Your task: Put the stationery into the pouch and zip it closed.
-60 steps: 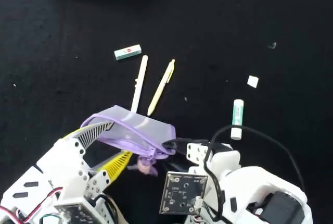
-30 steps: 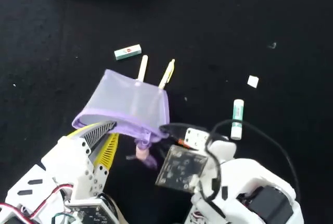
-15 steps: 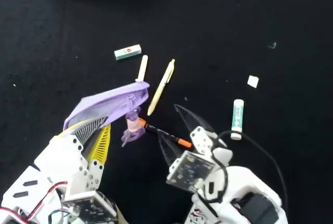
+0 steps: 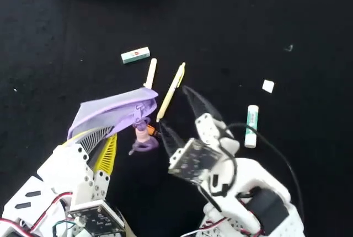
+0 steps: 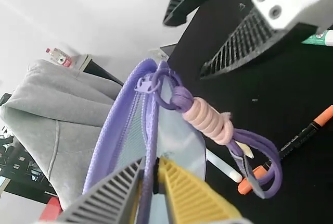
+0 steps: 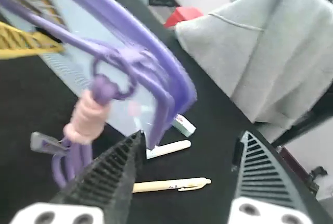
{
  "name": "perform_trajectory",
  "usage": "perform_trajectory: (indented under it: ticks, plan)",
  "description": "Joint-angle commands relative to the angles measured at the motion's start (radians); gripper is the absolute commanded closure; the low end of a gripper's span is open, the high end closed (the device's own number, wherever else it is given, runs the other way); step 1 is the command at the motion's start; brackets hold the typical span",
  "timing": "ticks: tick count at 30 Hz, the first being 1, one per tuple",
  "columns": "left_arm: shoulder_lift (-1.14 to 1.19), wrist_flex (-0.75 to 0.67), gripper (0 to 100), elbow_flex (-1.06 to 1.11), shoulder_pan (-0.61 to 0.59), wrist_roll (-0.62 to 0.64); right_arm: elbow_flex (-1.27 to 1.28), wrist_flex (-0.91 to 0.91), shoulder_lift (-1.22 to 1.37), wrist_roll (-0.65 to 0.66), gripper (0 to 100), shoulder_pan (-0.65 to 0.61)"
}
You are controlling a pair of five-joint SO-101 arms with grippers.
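Little of the job looks done. The pouch is off the tabletop, pinched along one edge by the left tool, whose grey and yellow fingers are clenched on the purple fabric at the near left. The zip pull, a pink beaded cord, dangles from the pouch's right end. From these angles it is hard to be sure whether the zip is open or whether anything is inside, though the translucent side appears to show nothing.

The stationery is spread out on the tabletop:
- An eraser sits at the far left.
- A white pen and a yellow pen lie just beside each other, beyond the pouch.
- A glue stick lies to the right, with a small white piece farther off.
- An orange-tipped marker lies just under the hanging cord, near the right arm.

The right tool is released. Its black fingers are spread wide and grasp nothing, and it hangs between the pouch's end and the glue stick, above the marker. By my reading every item has yet to go in, the marker being the handiest candidate, and the zipping comes last of all. The mouth would probably need to be held open for any of it, since the pouch hangs flat and folded on itself.
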Motion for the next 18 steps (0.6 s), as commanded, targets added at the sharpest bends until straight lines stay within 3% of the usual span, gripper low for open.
perform_trajectory:
  ticks: [1,6,18]
  plan:
    - [0.006,0.003,97,-0.021,0.004,0.008,-0.116,-0.005,0.082,0.014,72.6,-0.097]
    - [0.006,0.003,97,-0.021,0.004,0.008,-0.189,0.02,0.174,0.015,72.7,-0.173]
    - [0.006,0.006,97,-0.073,0.004,0.009,-0.309,-0.017,0.438,0.115,73.2,-0.1]
